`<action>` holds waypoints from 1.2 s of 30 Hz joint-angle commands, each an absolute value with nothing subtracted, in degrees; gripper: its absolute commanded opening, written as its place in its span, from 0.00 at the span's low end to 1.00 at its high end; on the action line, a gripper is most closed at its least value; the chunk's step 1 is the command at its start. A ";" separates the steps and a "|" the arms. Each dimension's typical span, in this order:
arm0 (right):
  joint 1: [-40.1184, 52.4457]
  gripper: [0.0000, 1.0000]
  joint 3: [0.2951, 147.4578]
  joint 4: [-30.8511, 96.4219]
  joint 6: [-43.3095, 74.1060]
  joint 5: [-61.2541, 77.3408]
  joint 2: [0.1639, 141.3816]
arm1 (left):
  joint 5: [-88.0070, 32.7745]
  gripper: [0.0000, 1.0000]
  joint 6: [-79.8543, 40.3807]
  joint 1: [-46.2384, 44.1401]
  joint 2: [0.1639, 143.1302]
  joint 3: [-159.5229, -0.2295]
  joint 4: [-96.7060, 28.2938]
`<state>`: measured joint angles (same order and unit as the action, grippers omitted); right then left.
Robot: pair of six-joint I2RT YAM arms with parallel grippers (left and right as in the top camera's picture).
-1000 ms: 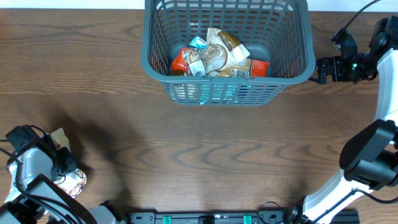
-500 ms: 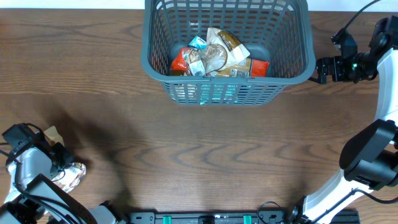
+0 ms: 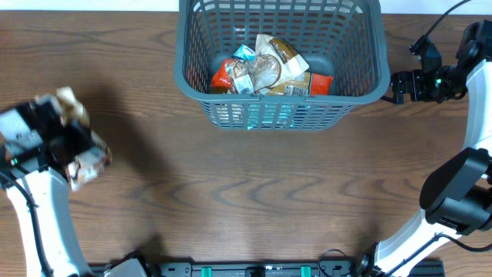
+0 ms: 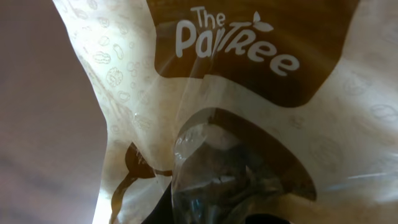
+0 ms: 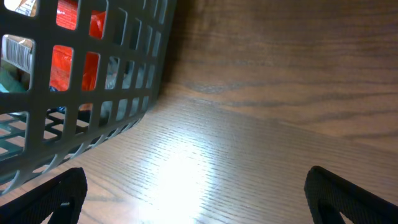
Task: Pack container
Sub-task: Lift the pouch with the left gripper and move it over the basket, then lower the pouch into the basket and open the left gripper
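Fingers (image 5: 46, 196) of the right gripper (image 5: 199, 202) stand wide apart, one in each low corner of the right wrist view. Nothing is between them. They hang just over the brown wooden table (image 5: 261, 124). The corner of the container (image 5: 43, 34) is just to one side of them, close but not touching. Red shows through its holes.

The left gripper (image 3: 68, 140) is closed on a snack packet (image 3: 91, 163). Its own fingers are hidden in the left wrist view, because the packet fills most of the picture. The packet is cream and brown, with white words near the top and a clear window where dark food shows. From above, the left gripper and its packet are at the left side of the table, well apart from the container.

The container is a big dark grey basket and sits at the far middle of the table. Its sides are full of little holes and its rim is thick. A heap (image 3: 269, 69) of packets lies on its floor: red at the left, cream and brown in the middle, a small blue one on top, orange at the right. The right gripper is just beside the basket's right wall.
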<state>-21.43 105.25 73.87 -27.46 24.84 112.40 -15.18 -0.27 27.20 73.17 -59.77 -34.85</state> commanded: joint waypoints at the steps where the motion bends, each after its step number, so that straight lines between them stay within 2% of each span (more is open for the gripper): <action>1: -21.67 0.99 105.21 73.82 -28.36 25.28 111.87 | -16.93 0.06 -1.17 21.15 73.01 -71.59 -36.88; 8: -21.67 0.99 105.21 73.73 -28.36 25.28 111.87 | -16.91 0.05 0.08 10.39 77.73 -90.24 -38.76; 16: -21.67 0.99 105.21 73.91 -28.36 25.30 111.87 | -11.81 0.06 12.21 -6.20 86.74 -105.54 -40.05; 26: -21.67 0.99 105.21 74.00 -28.36 25.30 111.87 | -8.01 0.06 29.41 -22.24 95.53 -107.09 -40.05; 36: -21.67 0.99 105.21 74.19 -28.34 25.30 111.87 | -5.30 0.06 42.65 -29.87 100.27 -107.07 -44.69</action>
